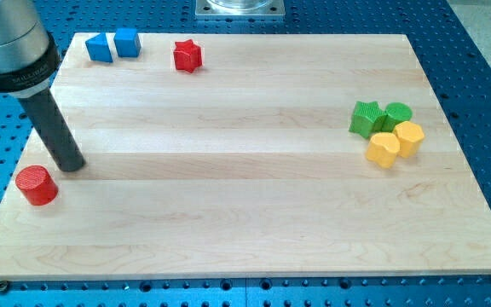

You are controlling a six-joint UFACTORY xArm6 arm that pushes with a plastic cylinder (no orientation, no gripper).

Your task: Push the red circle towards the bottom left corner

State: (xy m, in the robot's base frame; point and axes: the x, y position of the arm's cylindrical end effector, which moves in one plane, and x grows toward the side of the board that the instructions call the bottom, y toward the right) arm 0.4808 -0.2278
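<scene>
The red circle (37,185) is a short red cylinder lying near the left edge of the wooden board (245,213), in its lower left part. My tip (71,164) rests on the board just up and to the right of the red circle, a small gap apart from it. The dark rod rises from there to the view's top left.
Two blue blocks (99,48) (126,41) and a red star (187,55) sit along the top left edge. At the right a green star (366,118), a green block (397,113), a yellow heart (384,148) and a yellow block (408,137) cluster together.
</scene>
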